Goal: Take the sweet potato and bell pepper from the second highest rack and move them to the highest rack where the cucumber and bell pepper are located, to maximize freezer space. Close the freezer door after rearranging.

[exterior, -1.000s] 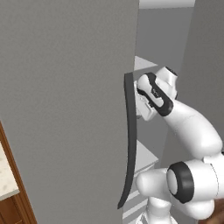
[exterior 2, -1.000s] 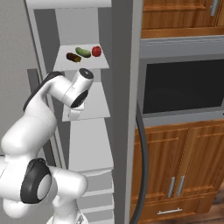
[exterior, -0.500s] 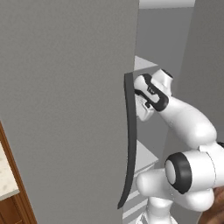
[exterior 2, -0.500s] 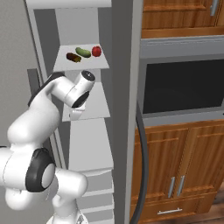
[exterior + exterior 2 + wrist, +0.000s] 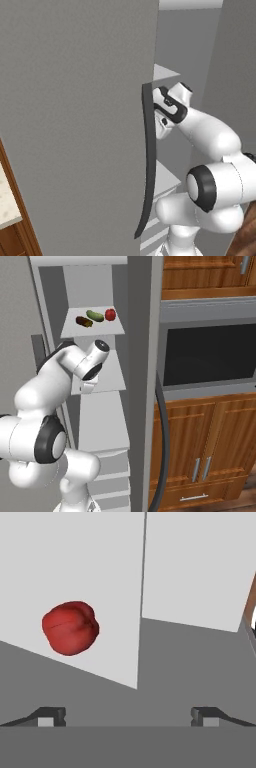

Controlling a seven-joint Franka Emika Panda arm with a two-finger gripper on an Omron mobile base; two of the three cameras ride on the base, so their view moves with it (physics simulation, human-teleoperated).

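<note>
A red bell pepper (image 5: 70, 628) lies on a pale shelf (image 5: 190, 572) of the freezer (image 5: 137, 381), ahead of the gripper (image 5: 128, 716) and to its left in the hand view. The gripper's jaws stand wide apart with nothing between them. On the top rack (image 5: 92, 330) sit a dark item (image 5: 83, 321), perhaps the sweet potato, a cucumber (image 5: 95, 315) and another red pepper (image 5: 110, 314). The freezer door (image 5: 75, 125) stands open.

- The gripper (image 5: 128, 716) shows just its two dark tips at the bottom of the hand view; from both base cameras the wrist partly covers it.
- The freezer door (image 5: 75, 125) runs off the top and bottom (its handle (image 5: 148, 165) stays whole).
- The second shelf (image 5: 112, 383) is half covered by the arm.
</note>
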